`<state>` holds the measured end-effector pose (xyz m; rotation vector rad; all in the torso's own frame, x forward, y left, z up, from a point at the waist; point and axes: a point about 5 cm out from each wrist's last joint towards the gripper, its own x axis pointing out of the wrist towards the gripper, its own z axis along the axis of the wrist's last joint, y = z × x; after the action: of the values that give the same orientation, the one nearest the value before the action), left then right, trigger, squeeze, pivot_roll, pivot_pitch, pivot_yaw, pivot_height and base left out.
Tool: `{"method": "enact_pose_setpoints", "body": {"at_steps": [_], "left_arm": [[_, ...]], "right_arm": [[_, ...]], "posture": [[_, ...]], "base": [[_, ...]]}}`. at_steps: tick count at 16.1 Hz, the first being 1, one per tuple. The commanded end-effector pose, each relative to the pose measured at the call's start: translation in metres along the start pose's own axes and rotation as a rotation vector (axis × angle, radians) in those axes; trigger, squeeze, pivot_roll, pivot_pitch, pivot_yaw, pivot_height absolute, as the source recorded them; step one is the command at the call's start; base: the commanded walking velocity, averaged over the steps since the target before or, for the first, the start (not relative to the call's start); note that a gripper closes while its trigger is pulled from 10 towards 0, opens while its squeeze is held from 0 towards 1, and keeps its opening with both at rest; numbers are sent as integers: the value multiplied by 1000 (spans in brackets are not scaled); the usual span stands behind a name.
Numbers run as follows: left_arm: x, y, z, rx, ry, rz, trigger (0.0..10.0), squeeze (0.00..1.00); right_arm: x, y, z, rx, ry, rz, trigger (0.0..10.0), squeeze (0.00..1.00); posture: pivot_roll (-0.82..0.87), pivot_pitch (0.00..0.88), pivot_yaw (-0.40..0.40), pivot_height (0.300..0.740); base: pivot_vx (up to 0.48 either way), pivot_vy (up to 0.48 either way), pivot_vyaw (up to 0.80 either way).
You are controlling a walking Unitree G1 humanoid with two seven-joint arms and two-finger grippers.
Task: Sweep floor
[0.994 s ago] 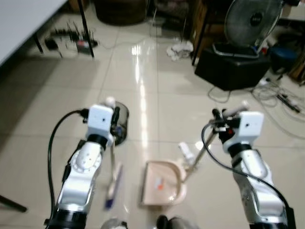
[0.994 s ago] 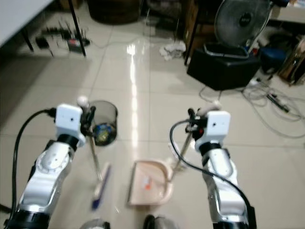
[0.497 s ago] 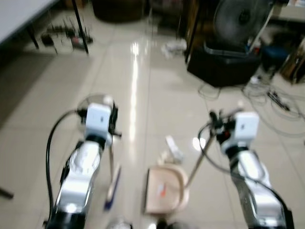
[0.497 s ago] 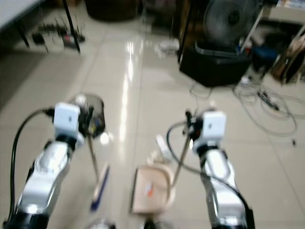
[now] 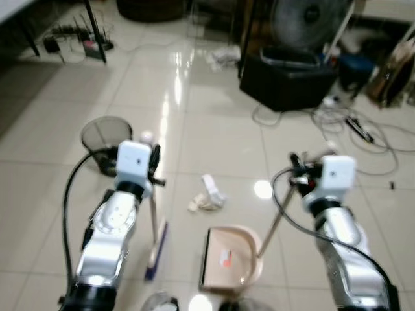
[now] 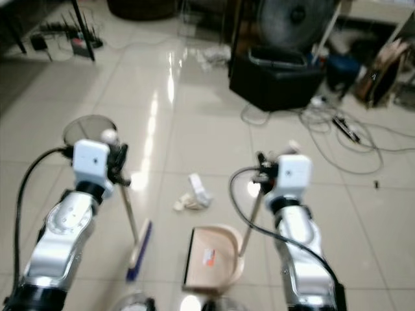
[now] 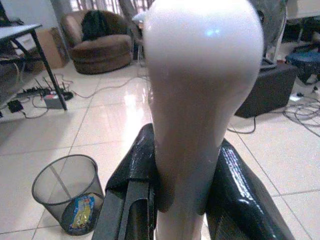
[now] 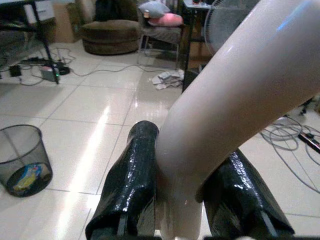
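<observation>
Left gripper [image 7: 182, 187] clamps broom handle [image 5: 153, 214]; right gripper [image 8: 180, 185] clamps dustpan handle [image 5: 273, 220]. Crumpled paper [image 5: 207, 195] lies ahead of dustpan [image 5: 230, 258]; mesh bin [image 5: 104, 141] far left.

Bright indoor light, soft motion blur in our head views

We see a long streak of glare running down the glossy tiled floor [image 5: 214, 116], with a round hotspot beside the dustpan handle [image 5: 271, 220]. Our head views are mildly smeared; far clutter is soft. In both wrist views the near tool handle [image 7: 200, 100] looms blurred and glossy, background sharper.
</observation>
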<state>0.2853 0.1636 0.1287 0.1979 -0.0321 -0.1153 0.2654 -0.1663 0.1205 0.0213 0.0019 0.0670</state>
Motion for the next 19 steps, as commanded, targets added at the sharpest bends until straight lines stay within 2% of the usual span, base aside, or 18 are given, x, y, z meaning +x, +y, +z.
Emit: {"method": "enact_pose_setpoints", "body": {"at_steps": [1,3,6,11,17,19], "left_arm": [[2,-1,9,23,-39,-1,10000,0],[3,-1,11,18,-54,0,10000,0],[4,-2,17,-36,-73,-3,10000,0],[7,-2,21,0,-108,2,10000,0],[8,0,22,-3,-117,4,10000,0],[7,0,20,5,-117,-9,10000,0]], "right_arm": [[0,-5,8,21,-37,-24,10000,0],[1,-5,9,51,-43,-45,10000,0],[2,-7,6,66,-16,-87,10000,0],[3,-8,9,51,-36,-89,10000,0],[3,-7,10,29,-52,-79,10000,0],[3,-5,10,28,-57,-72,10000,0]], "posture": [[7,98,-17,740],[7,98,-16,740],[10,98,-12,740],[6,97,-3,740],[5,92,1,740],[4,86,2,740]], "base": [[0,-398,0],[0,-367,0],[0,0,0],[0,0,0],[0,0,0],[283,0,0]]}}
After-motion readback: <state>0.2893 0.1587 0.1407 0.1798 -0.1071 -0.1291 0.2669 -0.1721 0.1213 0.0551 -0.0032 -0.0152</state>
